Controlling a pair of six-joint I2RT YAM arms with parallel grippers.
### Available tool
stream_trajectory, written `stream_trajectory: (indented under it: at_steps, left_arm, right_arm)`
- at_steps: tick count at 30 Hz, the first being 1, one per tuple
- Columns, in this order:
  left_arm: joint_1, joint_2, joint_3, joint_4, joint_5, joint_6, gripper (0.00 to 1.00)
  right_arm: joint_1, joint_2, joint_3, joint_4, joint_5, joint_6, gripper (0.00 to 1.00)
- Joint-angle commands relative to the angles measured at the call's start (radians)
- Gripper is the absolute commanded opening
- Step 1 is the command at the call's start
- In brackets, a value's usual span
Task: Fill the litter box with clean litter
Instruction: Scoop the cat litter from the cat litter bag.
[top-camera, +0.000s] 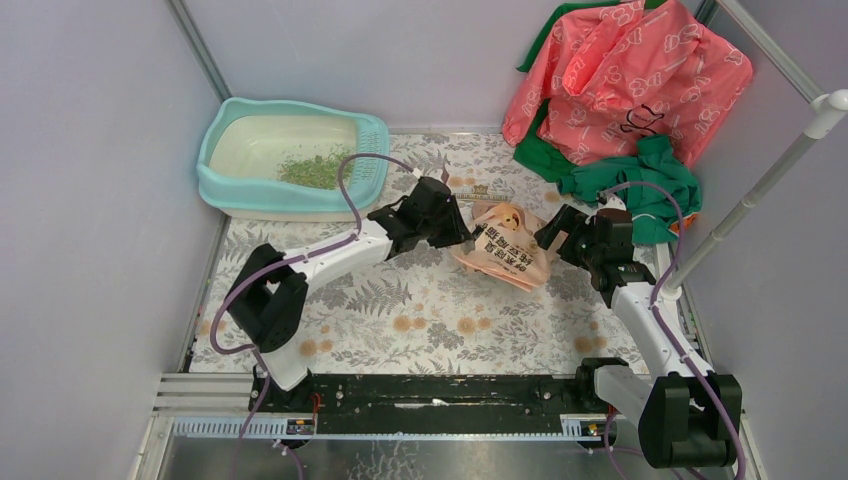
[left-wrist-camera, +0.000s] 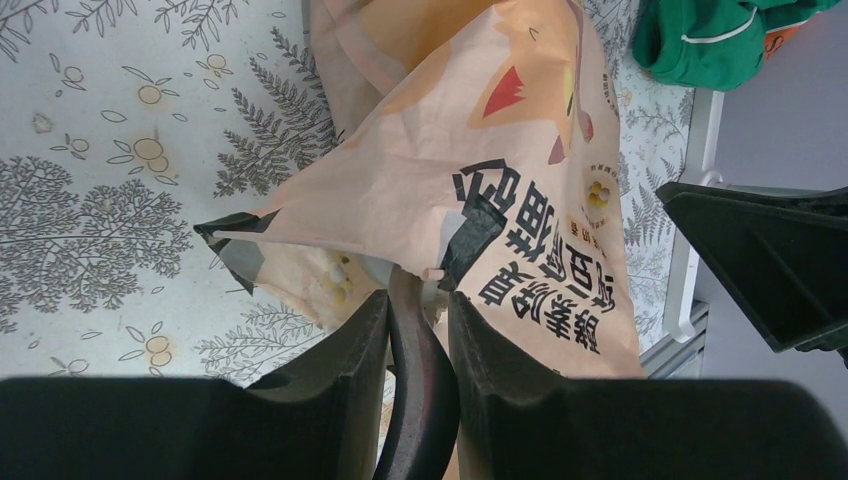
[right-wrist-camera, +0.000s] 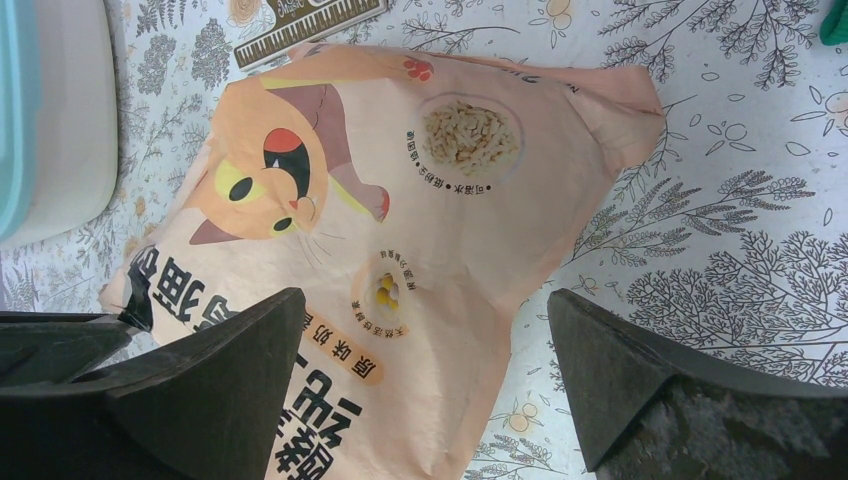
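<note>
Table: flat surface under a white cover (top-camera: 400, 310) printed with grey ferns and orange blossoms; everything below lies on it.
Cloth heap: crumpled pink-red patterned fabric (top-camera: 620, 70) over bunched green fabric (top-camera: 640, 180), far right corner.
Litter box: large rounded-rectangular turquoise plastic tray (top-camera: 215, 150) with a cream-white inner pan, far left corner against the wall, slotted rim at its right end. Well apart from both grippers.
Bag: pink-orange printed paper bag (top-camera: 505, 250) with a cartoon cat and black lettering, mid-table between the two grippers, crumpled.
Left gripper (left-wrist-camera: 418, 300): fingers drawn close together, holding a dark curved handle, its tip at the bag's edge. The bag rises tent-like near the grip, one dark corner sticking out left.
Right gripper (right-wrist-camera: 420, 300): fingers spread wide, one on either side of the bag's printed face, holding nothing. Contact with the bag cannot be told.
Clean litter: small green-and-pale granules (top-camera: 312, 170), a thin patch on the pan floor toward the slotted end; most of the pan is bare.
Card: small dark strip with gold pattern (right-wrist-camera: 310, 25), flat on the cover just beyond the bag.
</note>
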Motion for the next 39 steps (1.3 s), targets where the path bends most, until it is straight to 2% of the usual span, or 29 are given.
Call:
stream_trajectory:
  at_steps: [1, 8, 17, 24, 32, 39]
  left_arm:
    - [-0.006, 0.022, -0.057, 0.158, -0.011, -0.053, 0.0]
    - [-0.006, 0.069, -0.125, 0.286, 0.0, -0.13, 0.0]
    - [-0.006, 0.14, -0.169, 0.386, -0.051, -0.23, 0.0]
    - [-0.007, 0.203, -0.254, 0.626, 0.021, -0.291, 0.0]
    - [-0.007, 0.208, -0.314, 0.78, 0.033, -0.303, 0.0]
    - [-0.006, 0.211, -0.399, 1.056, 0.06, -0.322, 0.0]
  right_arm:
    - [-0.003, -0.022, 0.027, 0.019, 0.021, 0.001, 1.0]
    - [-0.003, -0.03, 0.033, 0.009, 0.031, 0.0, 1.0]
    - [-0.003, -0.026, 0.032, 0.009, 0.038, 0.003, 1.0]
    - [-0.003, -0.024, 0.029, 0.01, 0.043, -0.001, 1.0]
    - [-0.002, -0.022, 0.016, 0.017, 0.05, 0.003, 1.0]
    - [-0.003, -0.035, 0.01, 0.013, 0.062, 0.002, 1.0]
